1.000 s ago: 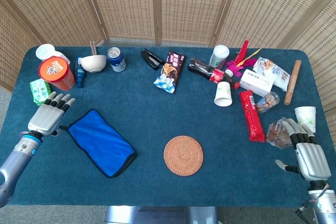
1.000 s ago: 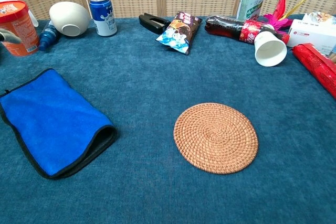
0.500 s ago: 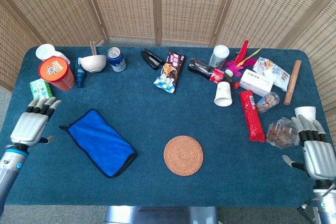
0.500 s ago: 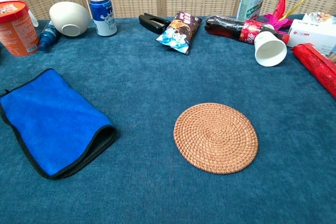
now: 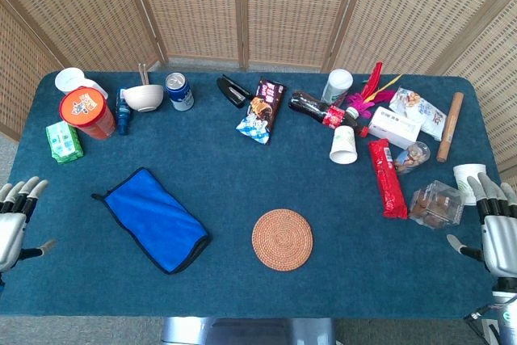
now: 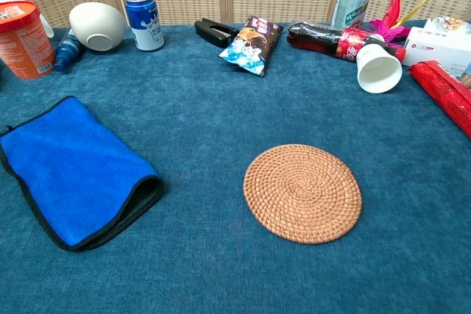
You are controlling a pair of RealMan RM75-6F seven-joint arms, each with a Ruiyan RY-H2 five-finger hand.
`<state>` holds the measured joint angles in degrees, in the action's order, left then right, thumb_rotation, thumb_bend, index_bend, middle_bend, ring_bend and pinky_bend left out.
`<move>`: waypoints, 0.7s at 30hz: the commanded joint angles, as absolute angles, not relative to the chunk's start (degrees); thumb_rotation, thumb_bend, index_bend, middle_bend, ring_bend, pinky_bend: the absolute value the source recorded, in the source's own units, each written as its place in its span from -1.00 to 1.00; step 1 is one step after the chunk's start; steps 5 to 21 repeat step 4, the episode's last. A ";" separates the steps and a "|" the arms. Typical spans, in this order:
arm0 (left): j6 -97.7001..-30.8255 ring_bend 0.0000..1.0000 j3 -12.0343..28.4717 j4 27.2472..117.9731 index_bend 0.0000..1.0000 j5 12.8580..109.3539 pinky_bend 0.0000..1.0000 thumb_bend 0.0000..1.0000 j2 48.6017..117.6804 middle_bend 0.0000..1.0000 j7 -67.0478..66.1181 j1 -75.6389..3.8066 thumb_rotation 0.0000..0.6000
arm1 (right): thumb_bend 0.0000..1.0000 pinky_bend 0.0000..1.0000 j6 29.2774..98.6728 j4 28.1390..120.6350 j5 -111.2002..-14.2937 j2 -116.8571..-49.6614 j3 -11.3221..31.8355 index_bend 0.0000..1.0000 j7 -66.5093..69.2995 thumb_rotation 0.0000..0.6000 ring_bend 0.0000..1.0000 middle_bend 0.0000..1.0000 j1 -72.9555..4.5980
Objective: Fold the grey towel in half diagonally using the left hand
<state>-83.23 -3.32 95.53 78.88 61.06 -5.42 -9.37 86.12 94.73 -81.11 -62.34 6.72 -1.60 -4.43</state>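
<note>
Both empty, spread-fingered hands have retreated, left hand (image 5: pixel 12 220) to nine o'clock, right hand (image 5: pixel 494 228) to three, leaving the folded blue black-edged towel (image 5: pixel 153 220) apparently finished.

Table (image 5: pixel 242 167) covered in dark teal carpet-like cloth, rounded far corners. Woven rattan screen (image 5: pixel 242 6) in light wood frames stands behind it, panels angling in at both sides. Pale grey floor (image 5: pixel 10 145) visible at left edge. Even, bright lighting, soft shadows.
</note>
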 commanded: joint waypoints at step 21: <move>-85.44 -1.00 -2.93 96.57 -1.00 80.14 -1.00 -0.76 59.92 -1.00 -3.65 -7.54 1.00 | -1.00 -1.00 86.86 95.49 -81.71 -61.98 6.61 -1.00 -1.72 1.00 -1.00 -1.00 -4.03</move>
